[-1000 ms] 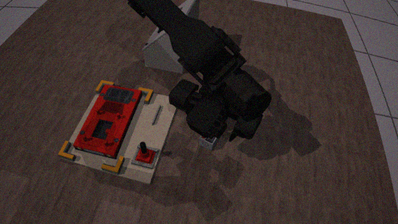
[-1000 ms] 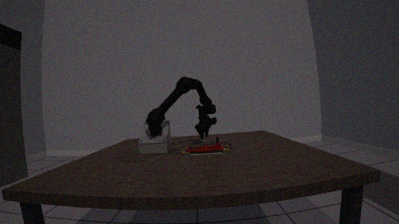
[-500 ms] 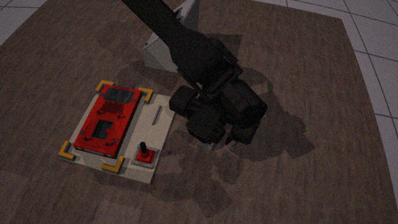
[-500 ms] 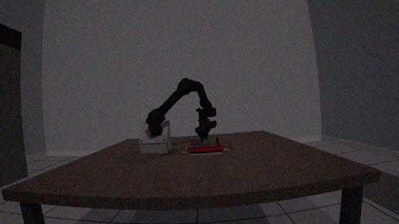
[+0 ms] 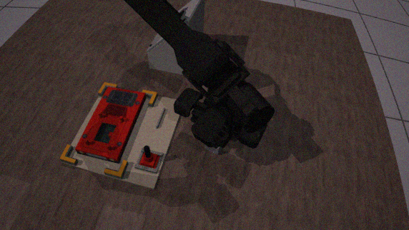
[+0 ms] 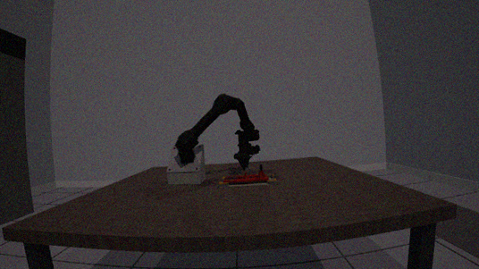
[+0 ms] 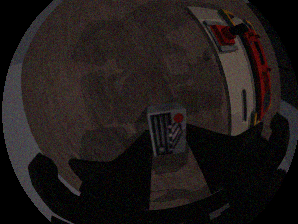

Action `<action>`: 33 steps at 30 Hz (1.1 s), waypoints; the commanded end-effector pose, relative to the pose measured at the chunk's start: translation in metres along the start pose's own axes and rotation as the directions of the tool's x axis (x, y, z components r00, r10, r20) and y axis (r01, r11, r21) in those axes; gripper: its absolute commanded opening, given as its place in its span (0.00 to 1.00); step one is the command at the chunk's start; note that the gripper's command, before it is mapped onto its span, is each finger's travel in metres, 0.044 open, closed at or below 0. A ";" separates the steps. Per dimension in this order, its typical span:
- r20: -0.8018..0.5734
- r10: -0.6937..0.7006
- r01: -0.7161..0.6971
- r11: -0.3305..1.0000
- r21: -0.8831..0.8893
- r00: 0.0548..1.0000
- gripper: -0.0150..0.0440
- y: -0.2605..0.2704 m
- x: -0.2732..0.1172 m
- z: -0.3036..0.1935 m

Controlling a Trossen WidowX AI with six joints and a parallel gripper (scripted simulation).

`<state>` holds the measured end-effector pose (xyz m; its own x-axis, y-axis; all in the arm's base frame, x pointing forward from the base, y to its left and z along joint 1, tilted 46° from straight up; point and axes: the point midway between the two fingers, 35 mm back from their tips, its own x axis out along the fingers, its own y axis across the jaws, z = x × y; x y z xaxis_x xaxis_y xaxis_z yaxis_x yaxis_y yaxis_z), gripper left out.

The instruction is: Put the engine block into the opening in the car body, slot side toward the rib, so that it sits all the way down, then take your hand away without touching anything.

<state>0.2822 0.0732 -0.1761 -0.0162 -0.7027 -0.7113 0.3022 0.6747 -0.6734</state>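
The engine block [image 7: 159, 111] [image 5: 215, 150] is a small grey block. In the wrist view its top shows dark slots on one side and a red dot and slanted light bars on the other. My gripper [image 7: 168, 133] [image 6: 244, 168] is shut on it, with a black finger against each side. In the top view the arm hides most of the block and the fingertips. The red car body [image 5: 123, 130] [image 6: 246, 179] [image 7: 261, 65] lies left of the gripper in the top view. Its dark opening [image 5: 101, 133] has a notched edge and is empty.
The car body lies on a cream board [image 5: 146, 133] [image 7: 236, 82] between yellow corner brackets [image 5: 118, 171]. A red piece with an upright black peg [image 5: 146, 151] stands in a grey frame on the board, beside a thin grey bar [image 5: 161, 118]. The white arm base [image 6: 186, 177] is behind.
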 end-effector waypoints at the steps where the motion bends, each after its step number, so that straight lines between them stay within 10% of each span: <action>1: 0.001 -0.004 0.004 1.000 -0.008 1.000 0.34 -0.001 0.001 -0.001; 33: -0.003 0.005 -0.005 1.000 -0.028 1.000 0.25 0.005 -0.084 0.002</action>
<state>0.2857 0.1281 -0.1264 -0.0183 -0.7039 -0.7101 0.2626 0.6819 -0.6827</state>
